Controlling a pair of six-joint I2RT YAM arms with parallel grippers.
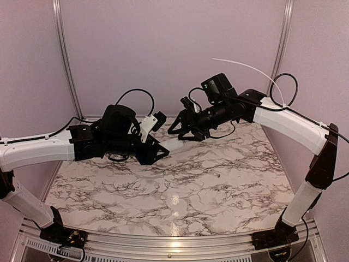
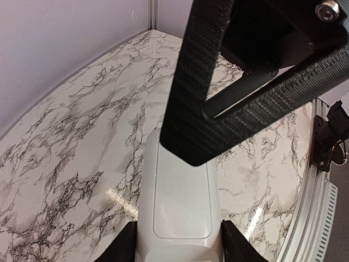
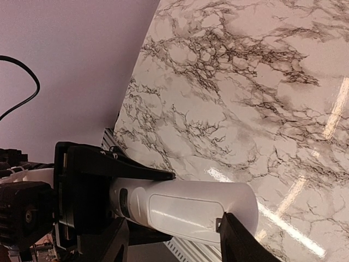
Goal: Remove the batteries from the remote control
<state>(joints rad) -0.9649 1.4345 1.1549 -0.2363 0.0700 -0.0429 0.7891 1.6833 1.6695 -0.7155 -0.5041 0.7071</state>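
The white remote control (image 2: 180,202) is held above the marble table with its back up. Its compartment cover (image 3: 182,210) is closed, so the batteries are hidden. My left gripper (image 2: 177,243) is shut on the remote's sides at one end. My right gripper (image 3: 172,221) is open and straddles the remote lengthwise. One of its fingertips (image 3: 226,224) rests at the cover's edge near the remote's free end, and that finger also shows from the left wrist view (image 2: 188,136). In the top view the two grippers, left (image 1: 158,153) and right (image 1: 185,131), meet over the back middle of the table.
The marble table (image 1: 180,202) has purple walls behind and at both sides. A tiny pale piece (image 1: 216,176) lies on the table right of centre. A metal rail (image 2: 319,218) runs along the near edge by the arm bases.
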